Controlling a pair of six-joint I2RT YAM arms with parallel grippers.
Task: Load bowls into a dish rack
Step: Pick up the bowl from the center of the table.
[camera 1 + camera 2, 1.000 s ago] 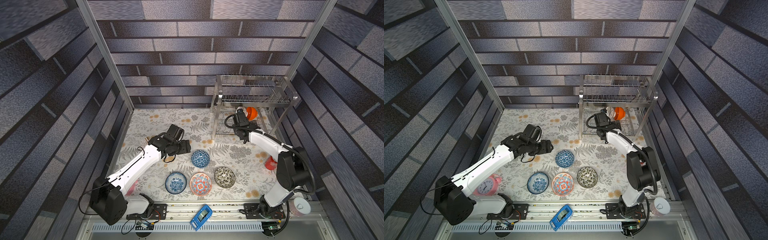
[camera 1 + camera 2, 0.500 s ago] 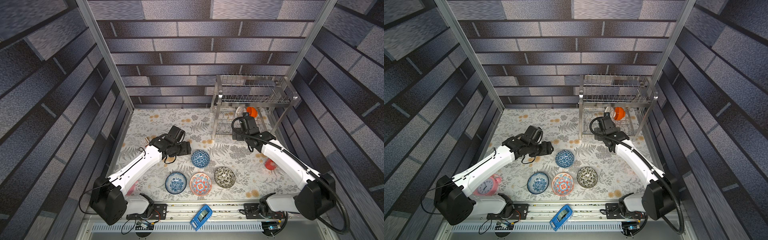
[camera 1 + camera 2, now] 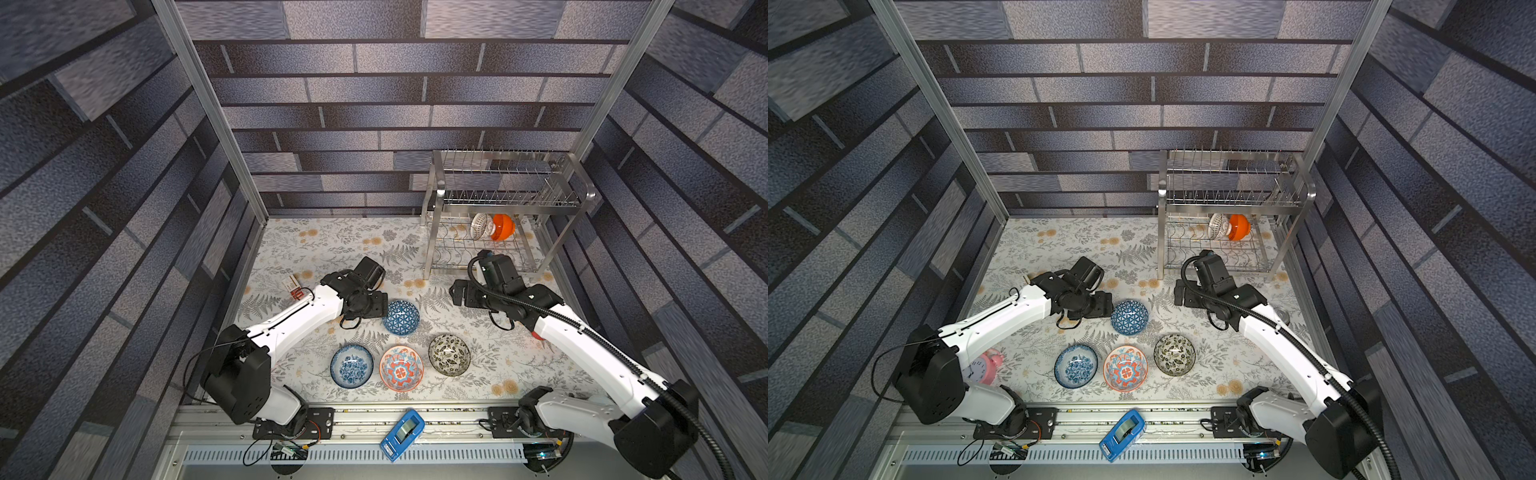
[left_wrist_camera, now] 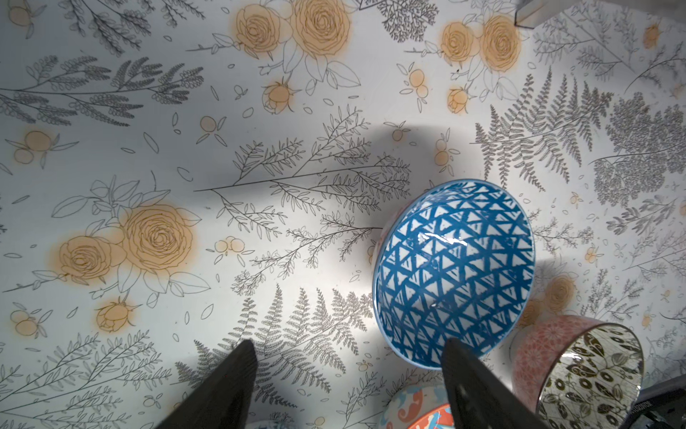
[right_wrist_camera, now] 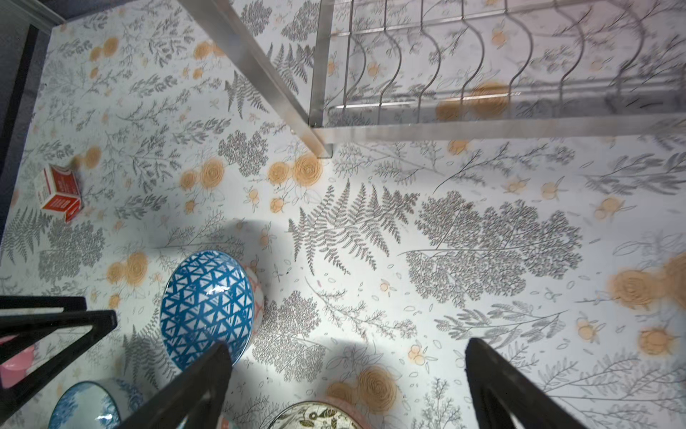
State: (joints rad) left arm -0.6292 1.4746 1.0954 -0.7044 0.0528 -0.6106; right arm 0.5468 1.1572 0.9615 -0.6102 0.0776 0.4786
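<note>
1. Finds the right jaws drawn back out of the dish rack (image 3: 505, 202), clear of the lower tier they reached into a second ago. Places them now over bare tabletop (image 3: 332, 249), right of centre in both top views.
2. Leaves the white lattice bowl (image 3: 481, 226) and the orange bowl (image 3: 503, 227) on edge, side by side, in that lower tier at the upper right of the frame.
3. Suggests two of six bowls loaded. Leaves four on the tabletop: the blue triangle bowl (image 3: 400, 317) at centre, and below it a row of the blue-white floral bowl (image 3: 351, 366), the red-and-blue medallion bowl (image 3: 401, 368) and the black-and-white floral bowl (image 3: 449, 355).
4. Shows the right jaws spread wide and empty, with the blue triangle bowl (image 5: 208, 308) off past one finger, not between the two.
5. Brings the left jaws a little lower, well open and holding nothing. Puts the blue triangle bowl (image 4: 453, 275) just beside them, its near rim under one fingertip (image 4: 454, 351) and its body outside the gap; contact impossible to tell.
6. Points to that bowl as the likely next pick.
</note>
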